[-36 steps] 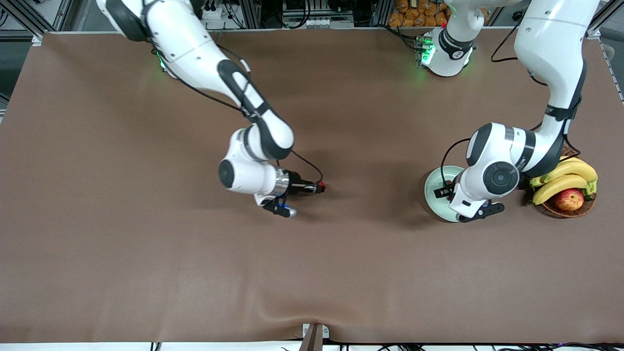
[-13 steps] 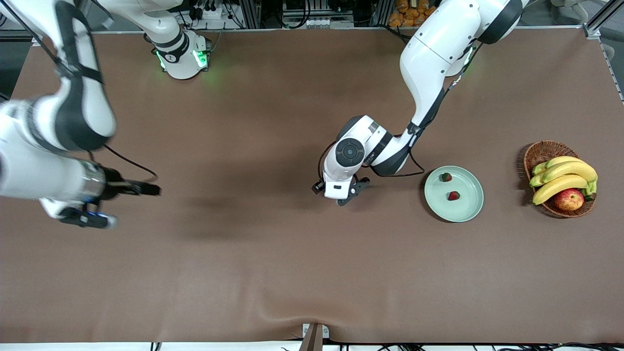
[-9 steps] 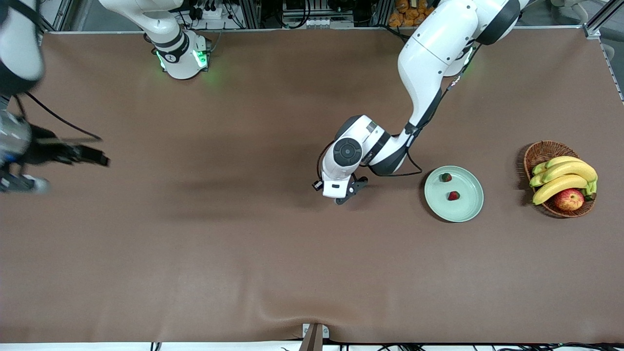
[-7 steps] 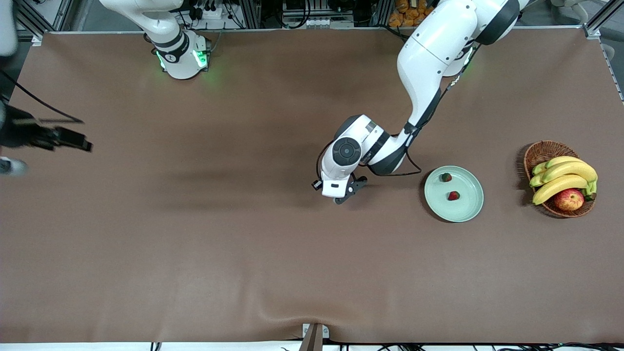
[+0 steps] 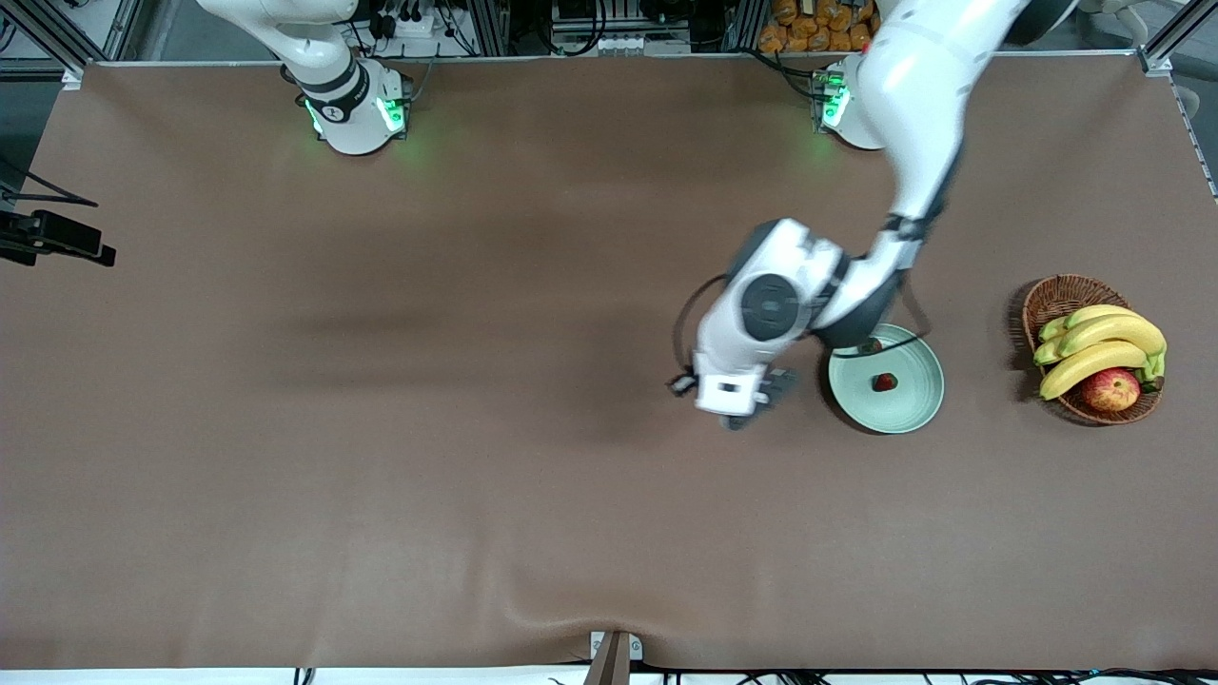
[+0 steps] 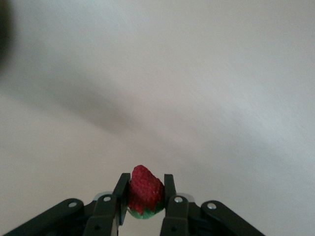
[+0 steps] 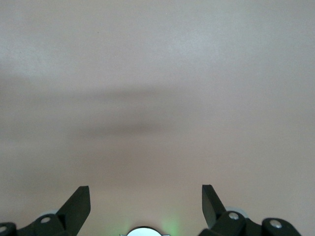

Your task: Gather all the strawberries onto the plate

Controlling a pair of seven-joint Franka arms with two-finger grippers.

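Red, and half hidden under the left arm, 1 strawberry [image 5: 870, 345] lies at the plate's [image 5: 913, 411] rim; a second strawberry [image 5: 885, 381] lies clear near its middle. The left gripper [image 6: 146, 204] hangs over the table [image 5: 381, 495] just beside the plate, its fingers [image 6: 121, 186] closed on a third strawberry [image 6: 145, 188]. The right gripper [image 7: 145, 199], fingers spread wide and empty, is mostly cut off at the right arm's end of the table. A wicker basket [image 5: 1061, 295] holds bananas [image 5: 1104, 347] and an apple [image 5: 1110, 389].
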